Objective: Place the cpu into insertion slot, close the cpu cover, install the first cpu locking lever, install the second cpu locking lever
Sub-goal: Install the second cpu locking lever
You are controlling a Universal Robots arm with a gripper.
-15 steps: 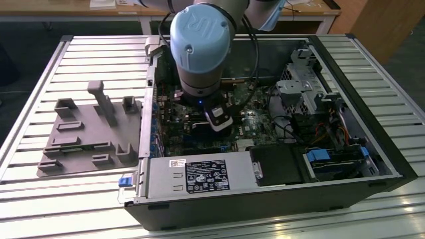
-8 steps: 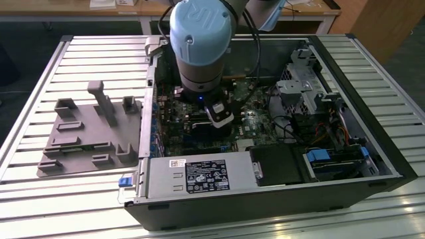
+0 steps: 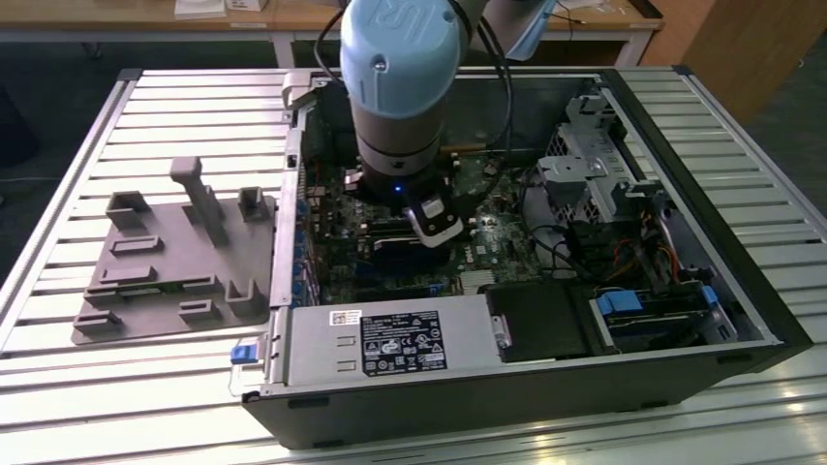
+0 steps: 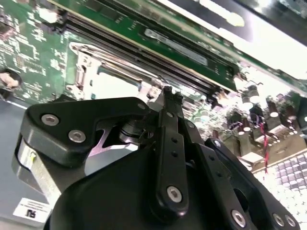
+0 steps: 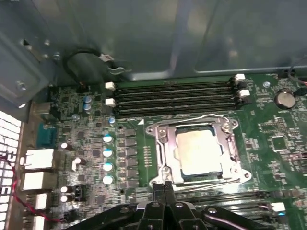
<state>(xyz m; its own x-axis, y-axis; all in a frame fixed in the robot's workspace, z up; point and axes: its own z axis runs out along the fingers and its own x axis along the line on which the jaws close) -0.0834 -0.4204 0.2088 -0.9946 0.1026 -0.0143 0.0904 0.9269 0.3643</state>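
Note:
In the first wrist view the cpu (image 5: 199, 151), a square chip with a dull silver top, lies flat in the insertion slot (image 5: 192, 176) on the green board. The cpu cover (image 5: 165, 148), a silver frame plate, lies down around it, and thin wire levers run along two of its sides. My gripper (image 5: 164, 184) is shut, its black fingertips pressed together right at the socket's near edge with nothing visible between them. The second wrist view has the same shut gripper (image 4: 168, 91) beside the cover (image 4: 86, 72). In the exterior view my gripper (image 3: 433, 228) reaches down into the open computer case.
Long black memory slots (image 5: 177, 96) run beside the socket, with a coin battery (image 5: 284, 99) and round capacitors (image 5: 108, 158) nearby. The case holds a power supply (image 3: 387, 339) and a drive cage (image 3: 595, 165). A grey fixture tray (image 3: 168, 262) lies at the exterior view's left.

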